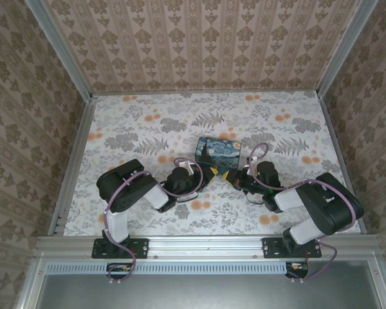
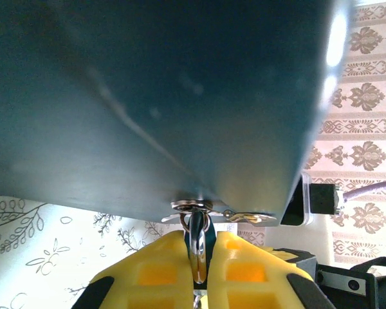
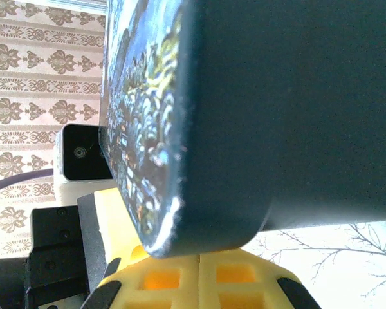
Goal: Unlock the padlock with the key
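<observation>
One box (image 1: 219, 152), one padlock (image 2: 197, 233), at the box's edge, clamped in my left pincer (image 2: 198, 270); right pincer (image 3: 199, 278) together.

Smooth matt box (image 2: 148, 96), shiny metal key (image 2: 197, 239)

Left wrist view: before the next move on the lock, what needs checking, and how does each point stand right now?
1. Left gripper shut on the small dark padlock, which hangs from the metal clasp of the box: ok.
2. Key held and ready: cannot tell. The right gripper has its fingers together against the box, with nothing visible between them.
3. Key in the keyhole: cannot tell, the keyhole is hidden.
4. Shackle open: cannot tell.
5. Box resting on the table between both grippers, top view: ok.
</observation>
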